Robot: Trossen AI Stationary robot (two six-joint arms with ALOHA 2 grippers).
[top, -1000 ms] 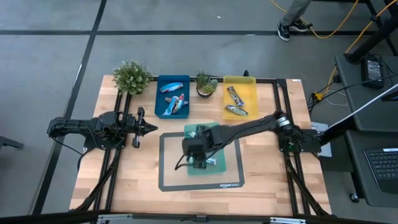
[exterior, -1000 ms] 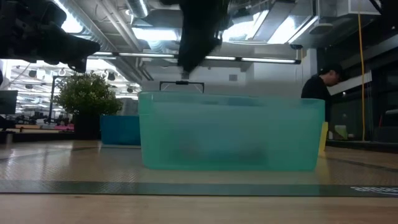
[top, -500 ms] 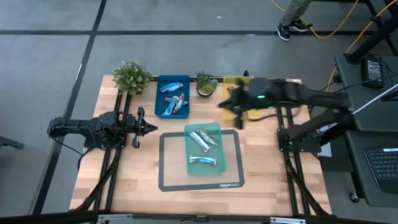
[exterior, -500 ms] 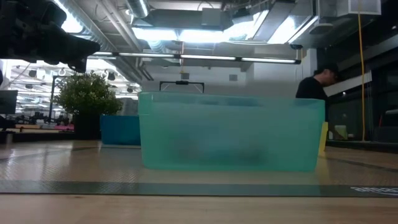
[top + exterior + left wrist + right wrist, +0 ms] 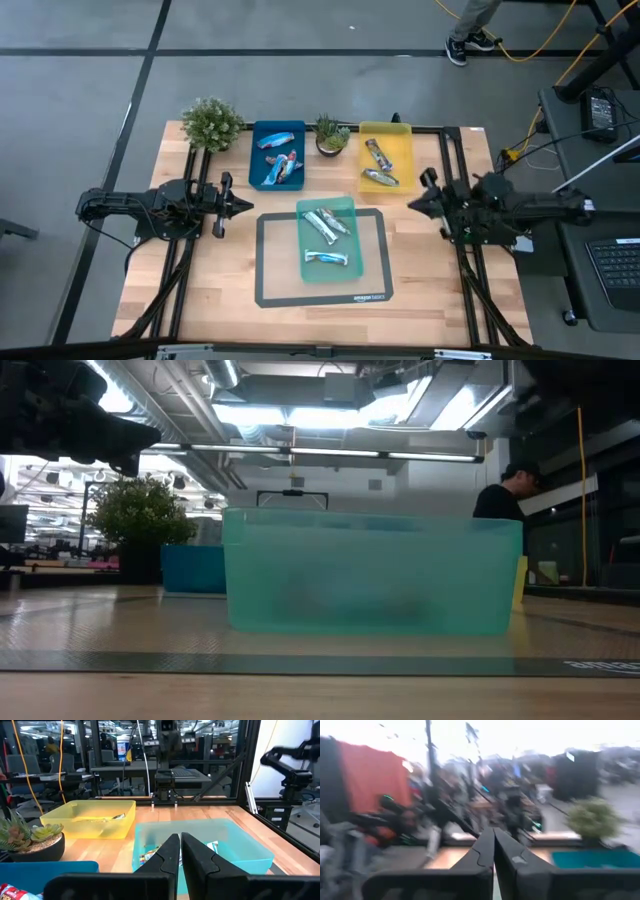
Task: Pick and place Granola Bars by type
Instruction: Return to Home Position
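Note:
The Granola Bars lie in three trays. Several blue-orange bars (image 5: 281, 165) lie in the blue tray (image 5: 258, 160). Two silver-brown bars (image 5: 379, 177) lie in the yellow tray (image 5: 402, 140), and silvery-teal bars (image 5: 326, 222) in the teal tray (image 5: 345, 275), which stands on a dark-framed mat (image 5: 268, 285). My left gripper (image 5: 240, 205) rests shut at the table's left, pointing level at the teal tray (image 5: 240, 845). My right gripper (image 5: 412, 203) is shut at the table's right, pointing level toward the middle, with nothing between its fingers (image 5: 493, 845).
A bushy potted plant (image 5: 212, 123) stands at the far left corner, and a small one (image 5: 332, 134) between the blue and yellow trays. A black frame rail (image 5: 450, 180) runs along the table's right side. A person (image 5: 508, 490) stands beyond the table.
My right gripper has left its place above the teal tray, swung past the yellow tray and drawn back toward the table's right edge. It has tipped from pointing down to about level. The bars in the teal tray now show uncovered.

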